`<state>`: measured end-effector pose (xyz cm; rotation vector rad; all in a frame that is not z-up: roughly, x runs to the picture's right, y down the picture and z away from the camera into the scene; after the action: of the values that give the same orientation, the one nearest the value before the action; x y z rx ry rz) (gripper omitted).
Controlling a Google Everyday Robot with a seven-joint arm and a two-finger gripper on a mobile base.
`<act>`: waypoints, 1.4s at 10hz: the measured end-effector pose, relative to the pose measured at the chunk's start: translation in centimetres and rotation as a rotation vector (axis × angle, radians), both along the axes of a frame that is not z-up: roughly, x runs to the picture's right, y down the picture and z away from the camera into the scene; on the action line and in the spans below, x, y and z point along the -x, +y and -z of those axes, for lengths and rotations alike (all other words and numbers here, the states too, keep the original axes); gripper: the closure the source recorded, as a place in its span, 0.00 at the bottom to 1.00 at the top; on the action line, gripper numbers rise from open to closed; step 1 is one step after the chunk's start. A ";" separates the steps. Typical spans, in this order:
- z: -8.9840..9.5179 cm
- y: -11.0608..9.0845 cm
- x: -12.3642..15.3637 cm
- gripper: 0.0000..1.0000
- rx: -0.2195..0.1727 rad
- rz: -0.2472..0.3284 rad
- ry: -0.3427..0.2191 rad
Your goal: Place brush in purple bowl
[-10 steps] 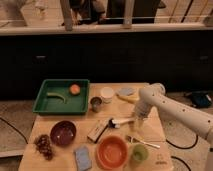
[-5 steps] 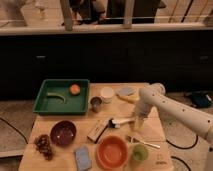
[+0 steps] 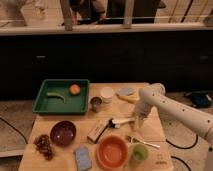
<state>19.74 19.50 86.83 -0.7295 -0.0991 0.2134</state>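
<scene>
So gripper (image 3: 137, 123) open, low at brush (image 3: 121, 121) handle's right end (long axis left-right, dark head leftward); purple bowl (image 3: 63, 133) well apart, further left

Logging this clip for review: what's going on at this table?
A single robot arm reaches in from the right, and its gripper is down at the white handle end of the brush with the fingers open. The brush lies flat on the table near the middle and is not lifted. The purple bowl sits at the front left, well away from the brush, with nothing in it. The brush has not yet been picked up.
</scene>
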 end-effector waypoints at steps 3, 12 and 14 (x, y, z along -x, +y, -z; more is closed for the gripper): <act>-0.1 0.0 -0.1 0.20 -0.001 0.003 -0.001; -0.2 0.0 -0.1 0.20 -0.005 0.009 -0.003; -0.2 0.0 -0.1 0.20 -0.007 0.010 -0.004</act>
<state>19.87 19.52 87.03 -0.7237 -0.0996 0.2022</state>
